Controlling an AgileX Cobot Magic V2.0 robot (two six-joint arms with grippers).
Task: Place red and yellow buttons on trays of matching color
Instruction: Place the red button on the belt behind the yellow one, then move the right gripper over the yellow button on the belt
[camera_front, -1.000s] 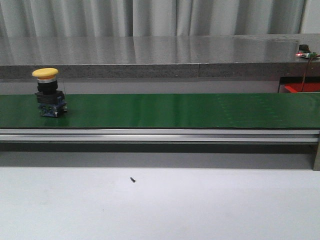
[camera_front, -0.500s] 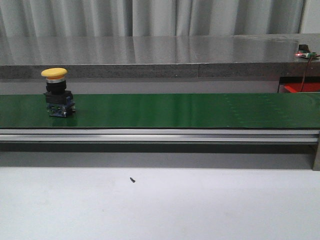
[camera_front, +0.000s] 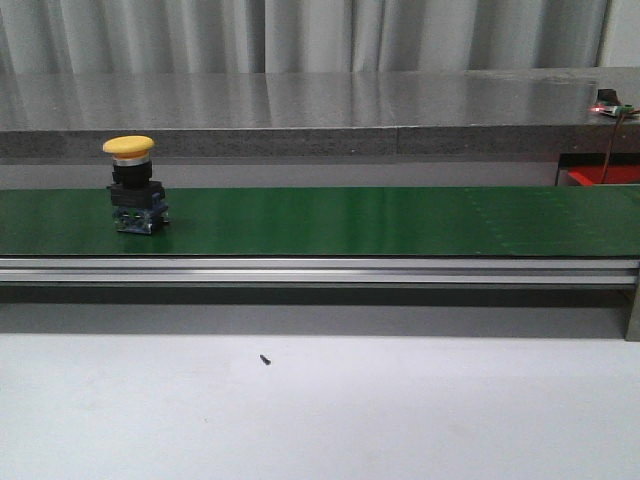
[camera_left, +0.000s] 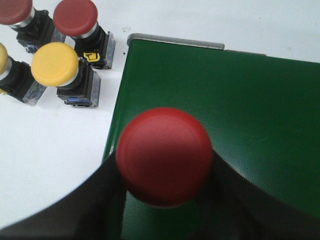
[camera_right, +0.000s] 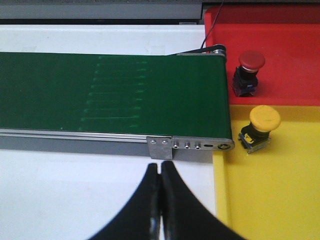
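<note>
Green conveyor belt (camera_front: 330, 220) — the largest element — spans the front view from side to side and serves as the transfer path between the 2 arms, so buttons set on its near end ride toward the trays at its far end. In the right wrist view the belt ends at a roller beside the red tray (camera_right: 280, 60) and the yellow tray (camera_right: 270, 190), which lie edge to edge just past the belt end, placed to receive what the belt delivers.

1 yellow-capped button (camera_front: 133, 185) stands upright on the belt at the left of the front view, cap uppermost, well apart from either tray; judged from the task, it awaits pickup at the tray end.

Left gripper (camera_left: 162, 200): clamped around a red-capped button (camera_left: 164, 155), held cap-up over the green belt near its rounded end — apparently poised to set it down there. Beside the belt, on the white table (camera_left: 40, 165), wait 4 stock buttons, partly cropped: 2 red, 2 yellow.

Right gripper (camera_right: 160, 200): fingers pressed together and holding nothing, hanging over the white table just short of the belt frame, near the trays.

Already sorted: 1 red button (camera_right: 248, 70) upright in the red tray and 1 yellow button (camera_right: 260, 127) tilted in the yellow tray.
</note>
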